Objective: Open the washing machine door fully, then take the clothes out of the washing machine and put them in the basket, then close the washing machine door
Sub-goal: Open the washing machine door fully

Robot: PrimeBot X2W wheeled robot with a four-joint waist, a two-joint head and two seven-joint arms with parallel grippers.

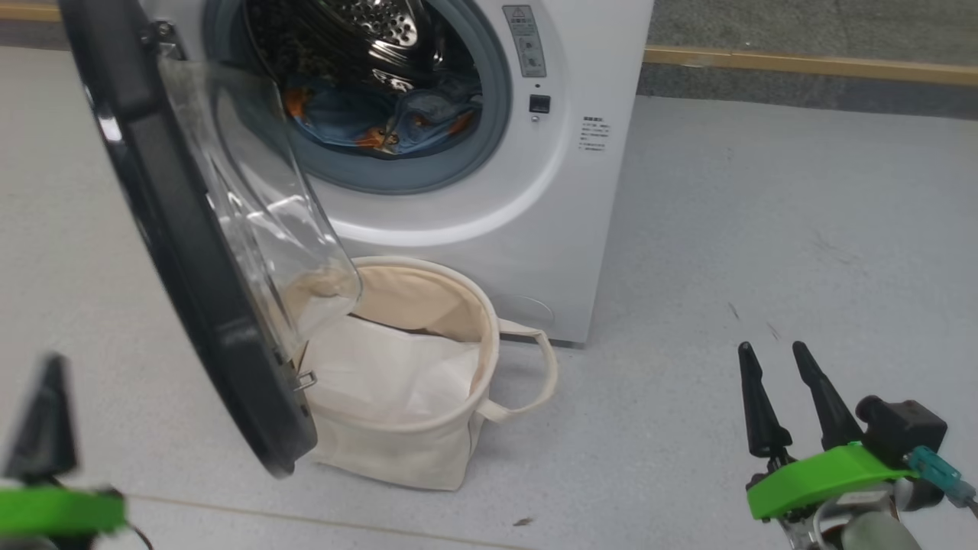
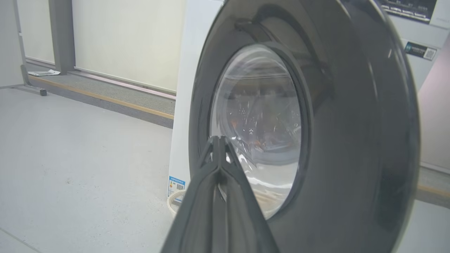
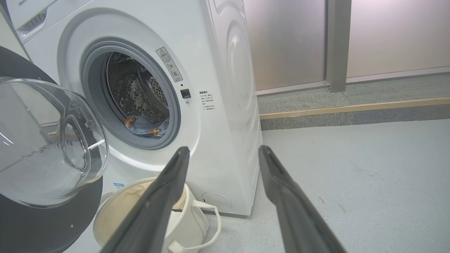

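Head view: washing machine door (image 1: 183, 260) open, clothes (image 1: 382, 118) inside.

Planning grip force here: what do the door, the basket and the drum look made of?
Door: glossy black ring, probably plastic, around a clear bulging window, glass or plastic. Basket: matte cream cloth, sides creased and slack. Drum: shiny perforated metal, mirror-like glints.

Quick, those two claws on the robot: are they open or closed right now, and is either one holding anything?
Left gripper: closed tight, holding nothing.
Right gripper: open, empty.
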